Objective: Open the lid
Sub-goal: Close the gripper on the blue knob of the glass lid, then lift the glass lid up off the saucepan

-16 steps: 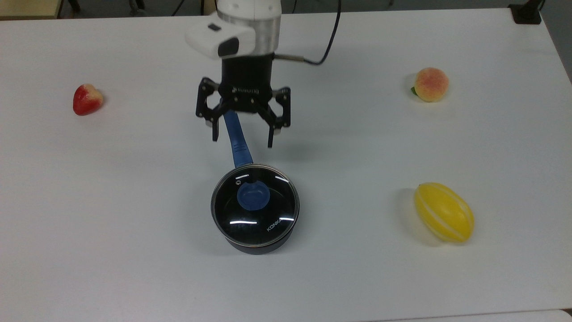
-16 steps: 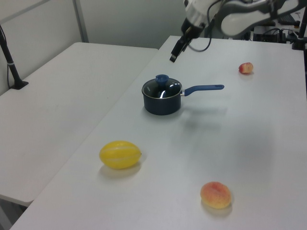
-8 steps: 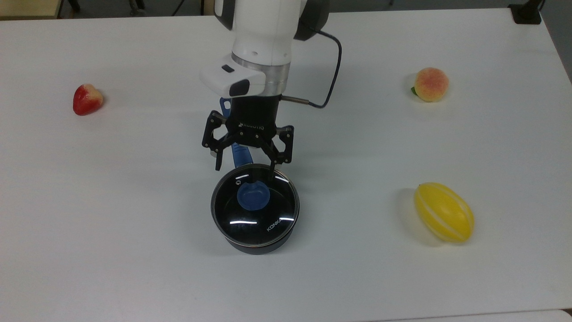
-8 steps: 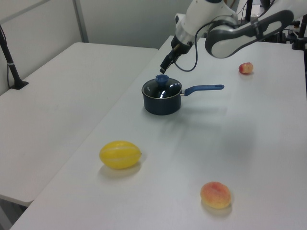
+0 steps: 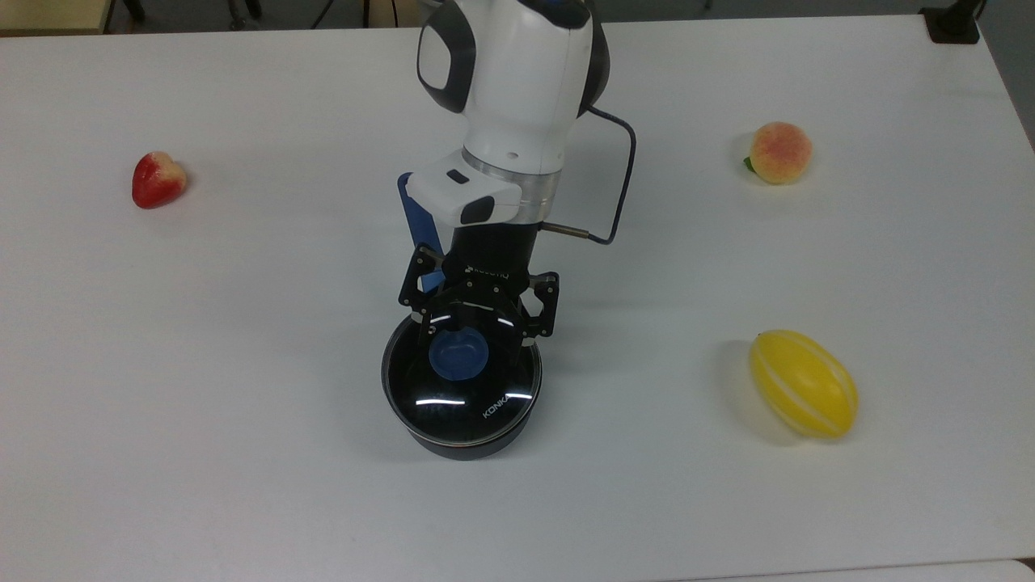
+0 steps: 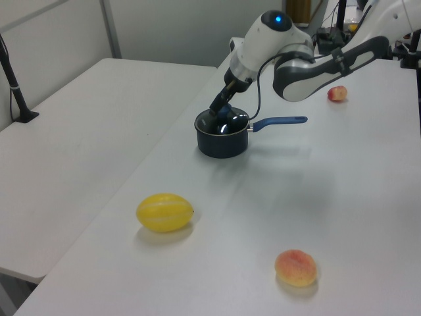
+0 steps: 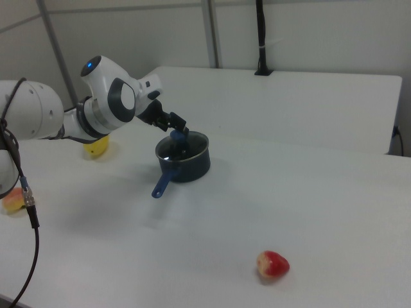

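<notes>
the lid (image 5: pixel 461 380) sits flat and closed on the black saucepan (image 5: pixel 465 443), near the middle of the white bench (image 5: pixel 242 444). it is clear glass with a thin metal rim, "konka" lettering toward the top view's lower right, and a blue knob (image 5: pixel 458 356) at its centre. in the left view the lid (image 6: pixel 224 124) tops the pan (image 6: pixel 222 143), and in the right view the lid (image 7: pixel 181 145) shows the same way on the pan (image 7: pixel 189 168).

the pincer (image 5: pixel 467 349) hangs over the lid with its fingers spread apart, one on each side of the knob; i cannot tell whether either finger touches it. in the left view the pincer (image 6: pixel 223 116) reaches down at a slant from the white arm (image 6: pixel 276 33) to the knob, and in the right view the pincer (image 7: pixel 180 136) comes in from the right view's left.

the saucepan's long blue handle (image 5: pixel 420 214) runs away from the pan toward the top view's top, partly hidden under the wrist; in the left view the handle (image 6: pixel 279 121) points to the left view's right.

well apart from the pan lie a red strawberry (image 5: pixel 157 179) at the top view's left, a peach (image 5: pixel 779 152) at the top view's upper right, and a yellow melon (image 5: pixel 803 384) at the top view's lower right.
</notes>
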You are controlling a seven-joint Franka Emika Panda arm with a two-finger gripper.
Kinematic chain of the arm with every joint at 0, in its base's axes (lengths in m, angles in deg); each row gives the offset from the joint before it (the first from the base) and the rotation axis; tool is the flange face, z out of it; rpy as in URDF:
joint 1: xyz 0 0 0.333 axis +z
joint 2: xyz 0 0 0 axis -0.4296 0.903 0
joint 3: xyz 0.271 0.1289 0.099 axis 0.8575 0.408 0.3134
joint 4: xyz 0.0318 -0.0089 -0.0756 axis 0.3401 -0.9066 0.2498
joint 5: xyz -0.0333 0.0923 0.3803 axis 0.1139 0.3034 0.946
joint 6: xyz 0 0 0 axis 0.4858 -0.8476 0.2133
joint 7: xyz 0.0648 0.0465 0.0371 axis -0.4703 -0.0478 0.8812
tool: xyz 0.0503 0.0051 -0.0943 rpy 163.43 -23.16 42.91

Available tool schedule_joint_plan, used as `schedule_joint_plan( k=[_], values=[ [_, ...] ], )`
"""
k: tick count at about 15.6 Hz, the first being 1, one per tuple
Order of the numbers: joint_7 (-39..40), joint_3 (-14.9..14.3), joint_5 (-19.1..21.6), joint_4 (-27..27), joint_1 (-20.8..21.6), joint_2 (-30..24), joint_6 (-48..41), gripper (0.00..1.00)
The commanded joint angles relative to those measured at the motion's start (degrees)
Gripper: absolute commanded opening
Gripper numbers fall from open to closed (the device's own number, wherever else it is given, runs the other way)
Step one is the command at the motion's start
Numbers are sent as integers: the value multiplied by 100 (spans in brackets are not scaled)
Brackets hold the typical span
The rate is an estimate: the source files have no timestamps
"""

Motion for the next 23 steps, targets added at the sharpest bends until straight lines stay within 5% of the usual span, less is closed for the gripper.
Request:
schedule_joint_plan(
  k=[1, 10, 12, 16, 18, 23],
  values=[
    [-214, -43, -402, 135, 22, 124, 77, 100],
    [-223, -61, -737, 135, 4, 221, 59, 98],
    [-214, -61, -737, 126, 4, 221, 68, 82],
    [-222, -52, -711, 126, 4, 212, 68, 24],
    [-223, -52, -702, 126, 4, 204, 59, 6],
    [-214, -43, -684, 109, 13, 142, 51, 1]
  ],
)
